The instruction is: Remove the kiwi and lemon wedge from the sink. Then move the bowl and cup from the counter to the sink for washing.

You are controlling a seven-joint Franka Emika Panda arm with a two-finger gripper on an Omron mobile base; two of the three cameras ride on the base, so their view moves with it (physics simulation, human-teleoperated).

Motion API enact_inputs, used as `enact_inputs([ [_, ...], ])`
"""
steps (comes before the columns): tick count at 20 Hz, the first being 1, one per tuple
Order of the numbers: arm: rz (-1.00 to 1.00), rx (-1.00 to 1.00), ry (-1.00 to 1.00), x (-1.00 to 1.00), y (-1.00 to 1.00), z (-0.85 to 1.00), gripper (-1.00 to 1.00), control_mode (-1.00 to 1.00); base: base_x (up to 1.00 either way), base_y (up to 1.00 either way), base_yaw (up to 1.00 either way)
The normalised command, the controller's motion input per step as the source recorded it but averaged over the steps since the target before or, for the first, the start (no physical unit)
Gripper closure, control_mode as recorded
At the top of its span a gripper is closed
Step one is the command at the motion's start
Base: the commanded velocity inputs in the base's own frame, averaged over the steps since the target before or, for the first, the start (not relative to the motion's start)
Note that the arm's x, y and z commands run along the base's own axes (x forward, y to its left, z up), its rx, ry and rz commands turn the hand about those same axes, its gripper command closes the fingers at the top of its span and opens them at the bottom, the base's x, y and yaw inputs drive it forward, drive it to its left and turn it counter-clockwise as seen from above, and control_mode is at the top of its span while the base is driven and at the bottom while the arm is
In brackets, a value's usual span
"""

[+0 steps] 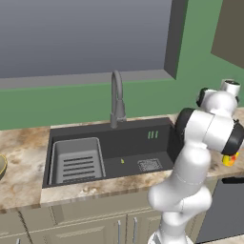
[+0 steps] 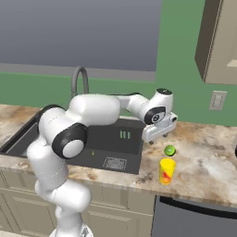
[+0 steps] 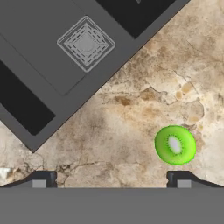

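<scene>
So far only one of the four moves looks done: the kiwi (image 2: 170, 150) lies on the counter (image 2: 203, 157) to the right of the sink (image 2: 121, 149), close behind the cup (image 2: 167, 171) and clear of the basin's edge. The gripper (image 2: 159, 139) hangs above the counter near the sink's right rim, its jaws spread wide with nothing between them; in the hand view the kiwi sits on bare stone just ahead of one fingertip (image 3: 179, 179), untouched. The lemon wedge (image 1: 122, 161) is in the sink, a tiny yellow sliver on the floor beside the square drain (so it is probably next). The cup stands upright on the counter, and the bowl (image 1: 2, 166) rests on the counter left of the sink, both yet to go in.
</scene>
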Motion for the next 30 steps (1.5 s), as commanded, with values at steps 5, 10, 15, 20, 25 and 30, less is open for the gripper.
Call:
enact_inputs([
  [5,-0.17,0.0,-0.08,-0.23,0.22,0.21,-1.0,-1.0,0.0,0.0,0.0],
  [10,-0.21,0.0,-0.04,-0.27,0.26,0.2,-1.0,-1.0,0.0,0.0,0.0],
  [15,-0.11,0.11,-0.06,-0.32,0.1,0.02,-1.0,-1.0,0.0,0.0,0.0],
  [20,-0.04,0.16,-0.02,-0.26,0.1,-0.03,-1.0,-1.0,0.0,0.0,0.0],
  [25,-0.01,0.21,-0.11,-0.22,0.28,0.06,-1.0,-1.0,0.0,0.0,0.0],
  [30,-0.13,0.11,-0.04,-0.11,0.42,0.1,-1.0,-1.0,0.0,0.0,0.0],
])
